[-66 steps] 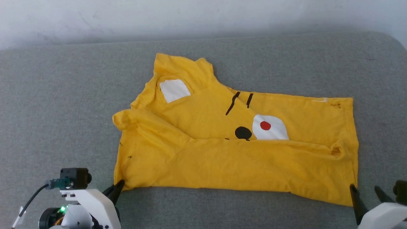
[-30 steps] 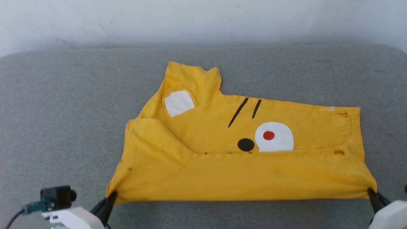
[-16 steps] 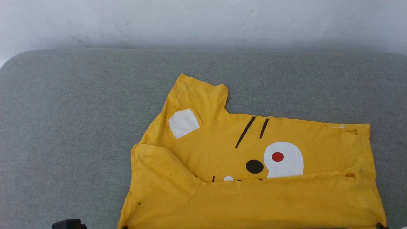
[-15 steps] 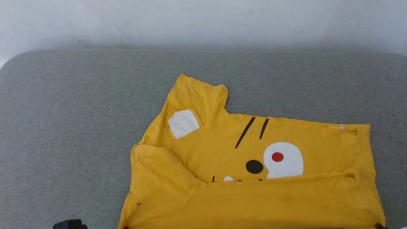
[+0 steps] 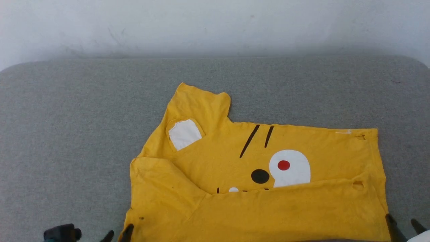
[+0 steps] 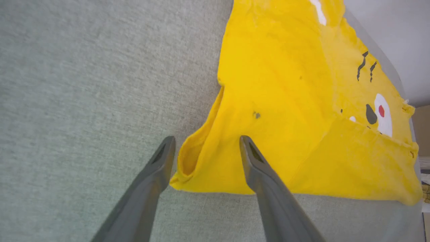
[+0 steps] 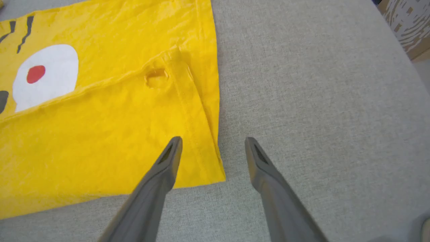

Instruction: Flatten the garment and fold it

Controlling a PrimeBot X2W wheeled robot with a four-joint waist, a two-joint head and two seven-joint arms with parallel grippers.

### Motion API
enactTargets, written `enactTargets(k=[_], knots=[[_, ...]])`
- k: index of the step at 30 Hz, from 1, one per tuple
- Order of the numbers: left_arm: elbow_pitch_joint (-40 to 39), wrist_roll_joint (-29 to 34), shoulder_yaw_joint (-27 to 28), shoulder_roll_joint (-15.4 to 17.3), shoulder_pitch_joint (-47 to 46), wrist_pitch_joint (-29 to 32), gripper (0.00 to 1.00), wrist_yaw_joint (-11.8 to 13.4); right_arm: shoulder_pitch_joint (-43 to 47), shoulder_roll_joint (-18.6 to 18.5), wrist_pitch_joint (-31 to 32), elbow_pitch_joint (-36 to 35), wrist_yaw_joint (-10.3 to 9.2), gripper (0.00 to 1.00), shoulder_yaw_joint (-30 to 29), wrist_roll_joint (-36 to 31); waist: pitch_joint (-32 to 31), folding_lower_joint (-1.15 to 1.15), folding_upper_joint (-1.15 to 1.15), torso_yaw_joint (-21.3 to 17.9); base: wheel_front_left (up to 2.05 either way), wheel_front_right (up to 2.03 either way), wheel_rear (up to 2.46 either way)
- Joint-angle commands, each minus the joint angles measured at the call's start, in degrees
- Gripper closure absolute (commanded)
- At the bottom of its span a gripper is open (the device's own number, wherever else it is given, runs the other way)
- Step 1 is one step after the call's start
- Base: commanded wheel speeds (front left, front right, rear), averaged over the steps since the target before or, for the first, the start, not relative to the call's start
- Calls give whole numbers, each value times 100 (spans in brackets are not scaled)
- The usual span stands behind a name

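As left gripper point(image 6: 205, 139) and right gripper point(image 7: 213, 139) straddle its corners, fingers apart, the bright yellow thin-fabric T-shirt point(image 5: 268, 211) shows a white speck point(image 5: 342, 132), perhaps an unreadable label.

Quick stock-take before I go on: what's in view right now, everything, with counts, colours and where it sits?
T-shirt: one, yellow with a white, red and black face print, lying on the pad, near flap folded over the print's lower part.
Holes: two, near the shirt's right hem, one in the flap and one in the far right corner.
Pad: one, grey fabric, under the shirt.
Wall: one, white, behind the pad.
Brown patterned thing: one, past the pad's edge in the right wrist view; too little of it can be seen to name it.
Left end effector: one, dark grey fingers, open, astride the shirt's near left corner.
Right end effector: one, dark grey fingers, open, at the shirt's near right corner.
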Motion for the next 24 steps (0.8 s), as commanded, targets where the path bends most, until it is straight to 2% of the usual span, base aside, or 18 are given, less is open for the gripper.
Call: enactTargets(k=[1, 6, 9, 13, 17, 24], knots=[[-79, 32, 70, 56, 12, -72, 0, 47, -93, 3, -84, -69, -5, 0, -8, 13, 13, 0, 0, -40, 0, 0, 0], [-686, 519, 438, 274, -187, -598, 0, 304, -277, 3, -564, -339, -5, 0, -10, -137, 104, 0, 0, -128, 0, 0, 0], [-999, 897, 485, 396, -610, -875, 0, 347, -468, 3, -995, -472, -5, 0, 60, -305, 234, 0, 0, -173, 0, 0, 0], [-1094, 1505, 315, 628, -1614, -1062, 0, 267, -797, 3, -1621, -516, -5, 0, 183, -431, 560, 0, 0, -242, 0, 0, 0], [-737, 1804, -3, 830, -3042, -863, 0, -82, -1127, 3, -2085, -412, -5, 0, 348, -498, 1020, 0, 0, -327, 0, 0, 0], [528, 1832, -822, 910, -5406, 122, 0, -1058, -1593, 3, -2523, -122, -5, 0, 630, -620, 1804, 0, 0, -532, 0, 0, 0]])
